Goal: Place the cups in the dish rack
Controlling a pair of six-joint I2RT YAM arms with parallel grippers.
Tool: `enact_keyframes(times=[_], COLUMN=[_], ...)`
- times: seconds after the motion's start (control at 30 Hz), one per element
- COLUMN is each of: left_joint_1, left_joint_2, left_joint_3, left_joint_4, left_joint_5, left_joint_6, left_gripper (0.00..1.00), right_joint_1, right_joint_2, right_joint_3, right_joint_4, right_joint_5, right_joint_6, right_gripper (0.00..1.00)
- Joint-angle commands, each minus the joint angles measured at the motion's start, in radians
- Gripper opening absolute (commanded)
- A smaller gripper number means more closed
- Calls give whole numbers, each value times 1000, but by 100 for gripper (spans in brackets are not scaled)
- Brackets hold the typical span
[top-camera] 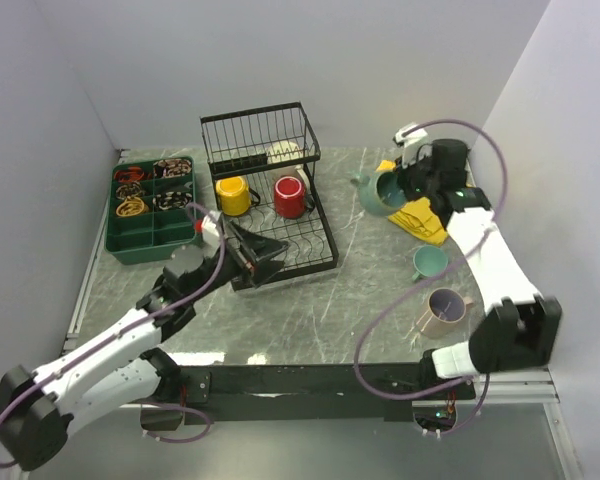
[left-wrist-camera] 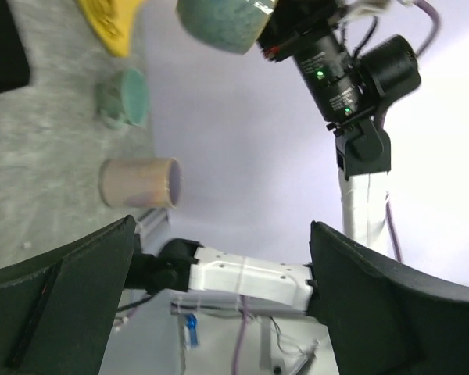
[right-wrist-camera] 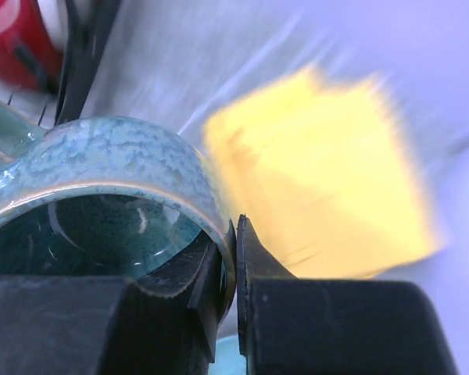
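My right gripper (top-camera: 398, 187) is shut on the rim of the large teal cup (top-camera: 378, 193), one finger inside and one outside, and holds it above the table right of the dish rack (top-camera: 270, 200); the cup fills the left part of the right wrist view (right-wrist-camera: 102, 180). In the rack lie the yellow cup (top-camera: 233, 195), the red cup (top-camera: 291, 196) and a cream cup (top-camera: 284, 153). The small teal cup (top-camera: 429, 263) and the pinkish-beige cup (top-camera: 444, 311) stand on the table at right. My left gripper (top-camera: 263, 258) is open and empty at the rack's front edge.
A dark green compartment tray (top-camera: 152, 208) with small items sits at the back left. A yellow cloth (top-camera: 422, 218) lies under the right arm and shows in the right wrist view (right-wrist-camera: 328, 172). White walls close in on the sides and back.
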Motion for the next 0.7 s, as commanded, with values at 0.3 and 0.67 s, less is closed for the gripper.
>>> enact_keyframes(times=[0.3,0.67], left_joint_1=[44,40], left_joint_2=[299,318], left_joint_3=[290,284], left_joint_4=[534,623], left_joint_5=[598,652], left_joint_6=[-117,-183], left_gripper=[98,98], right_joint_1=[114,321], right_joint_2=[-536,-726], right_joint_3=[-129,-283], right_joint_4=[463,608], right_joint_5=[-204,-232], right_joint_6=[-531,-534], right_gripper=[0,0])
